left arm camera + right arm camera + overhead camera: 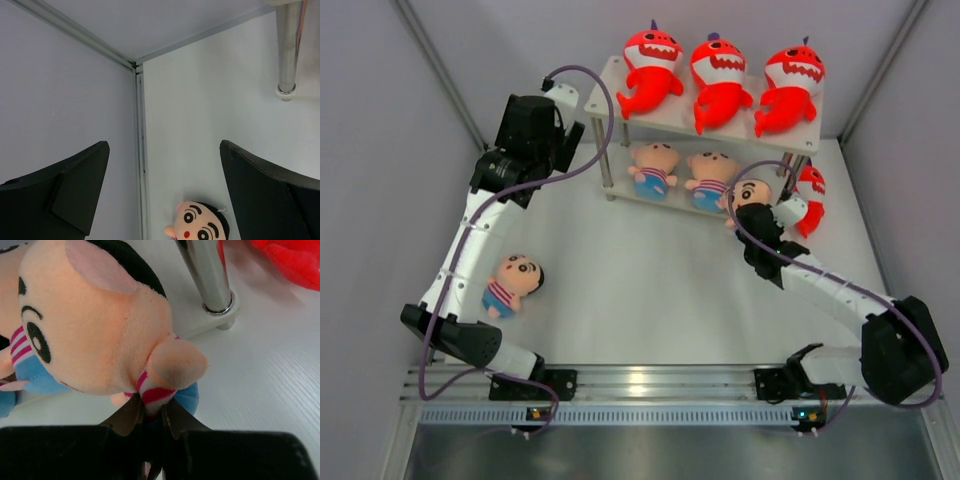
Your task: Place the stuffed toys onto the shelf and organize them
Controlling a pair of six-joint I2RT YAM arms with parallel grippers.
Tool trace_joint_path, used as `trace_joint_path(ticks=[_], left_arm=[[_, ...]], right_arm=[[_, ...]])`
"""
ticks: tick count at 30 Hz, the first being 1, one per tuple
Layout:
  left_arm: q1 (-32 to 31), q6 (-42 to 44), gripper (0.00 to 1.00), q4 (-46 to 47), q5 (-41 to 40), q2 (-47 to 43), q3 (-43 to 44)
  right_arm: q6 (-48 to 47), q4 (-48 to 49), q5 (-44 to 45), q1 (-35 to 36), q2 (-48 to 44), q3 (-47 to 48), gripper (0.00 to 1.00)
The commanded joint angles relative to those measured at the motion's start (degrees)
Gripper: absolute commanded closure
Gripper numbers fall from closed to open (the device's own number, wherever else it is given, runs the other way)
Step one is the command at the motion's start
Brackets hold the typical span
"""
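Nearest the arm bases, one boy doll (512,283) is lying loose on the left of the table (640,300), well apart from the shelf (735,125). Further in, the right gripper (150,416) is pinching a second boy doll (95,325) by its striped shirt. Its jaws are narrowed onto the cloth, and it is holding the doll at the right end of the lower tier, just beside the front right leg (206,275).

Two seated dolls (682,172) are occupying the rest of that tier, so only the right-hand slot looks free. The doll should probably go in left of the leg and under the upper board, with the jaws opening once it rests on the board.

A fourth shark (810,195) is crowding the table outside that leg. Three sharks (718,75) are filling the top tier. The left gripper (165,145) is hanging wide open and empty near the far-left wall.
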Motion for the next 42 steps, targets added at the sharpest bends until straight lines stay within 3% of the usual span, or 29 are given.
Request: trace_joint_path(ticks=[1, 5, 14, 18, 22, 25, 29, 32, 38, 42], left_arm=[[0.18, 0.79, 0.02, 0.7, -1.07, -1.47, -0.09], [0.18, 0.97, 0.02, 0.7, -0.98, -1.65, -0.62], [0.18, 1.84, 0.02, 0.7, -1.42, -2.17, -0.53], [0.18, 2.02, 0.02, 0.7, -1.42, -2.35, -0.71], [0.18, 2.11, 0.02, 0.7, -1.33, -2.44, -1.06], [0.18, 2.2, 0.02, 0.7, -1.07, -2.53, -1.24], [0.18, 1.76, 0.02, 0.61, -0.45, -2.26, -1.24], [0.18, 1.76, 0.02, 0.7, -0.62, -2.44, -1.24], [0.18, 1.85, 0.02, 0.44, -0.98, -2.88, -1.76], [0.19, 2.02, 0.02, 0.43, -1.06, -2.7, -1.68]], right_arm=[[4.35, 5.09, 10.06, 1.89, 1.55, 4.03, 1.0], [4.1, 6.49, 13.16, 3.92, 3.13, 5.79, 1.0], [-0.83, 14.32, 4.46, 3.48, 12.71, 10.98, 1.0], [-3.37, 17.92, -3.35, 2.95, 16.05, 13.61, 1.0], [-0.58, 11.0, 0.05, 2.69, 14.83, 14.76, 1.0], [1.8, 10.19, 3.74, 2.34, 10.26, 10.46, 1.0], [2.69, 8.35, 1.3, -0.91, 8.14, 8.52, 1.0], [1.11, 10.01, -3.88, -3.72, 8.76, 7.82, 1.0], [0.13, 15.02, -3.81, -5.05, 10.78, 7.11, 1.0], [0.66, 15.82, -3.02, -5.13, 11.92, 7.55, 0.9]])
